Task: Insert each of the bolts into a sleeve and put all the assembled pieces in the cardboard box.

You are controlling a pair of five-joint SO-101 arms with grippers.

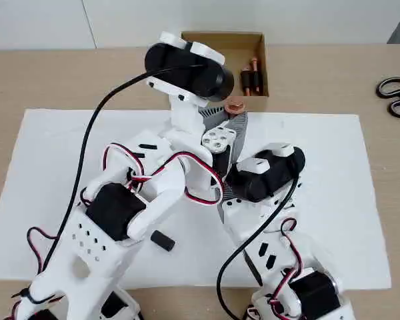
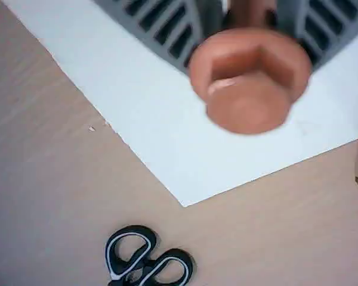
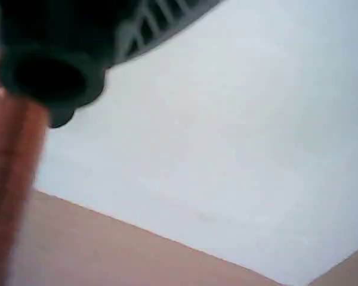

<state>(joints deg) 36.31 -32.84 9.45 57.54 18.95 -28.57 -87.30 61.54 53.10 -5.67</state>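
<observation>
Broadly, a wooden table (image 1: 40, 73) carries a white sheet (image 1: 333, 173) on which both arms work. The left arm (image 1: 153, 193) stretches from the near left corner across the sheet towards the far edge. The right arm (image 1: 267, 173) rises from the near right and bends in under it, so the two cross near the middle of the sheet.

Beyond the sheet's far edge stands the cardboard box (image 1: 233, 50), open at the top. Assembled pieces (image 1: 251, 77) lie against its right wall. Scissors (image 1: 397, 97) rest on the bare table, well apart at the right edge.

The left gripper (image 2: 249, 15) hangs over the sheet just in front of the box. Its grey slatted fingers (image 2: 161, 24) are closed on the shank of a copper bolt (image 2: 250, 80), and the wide head sticks out past them.

The right gripper (image 3: 53, 53) pinches a black sleeve (image 3: 45, 77) against its grey finger (image 3: 161, 18), clear of the sheet. In the right wrist view the bolt's shank runs just beside the sleeve's open end. Whether its tip is inside cannot be told.

A spare sleeve (image 1: 163, 241) lies on the sheet beside the left arm, near the front edge.
</observation>
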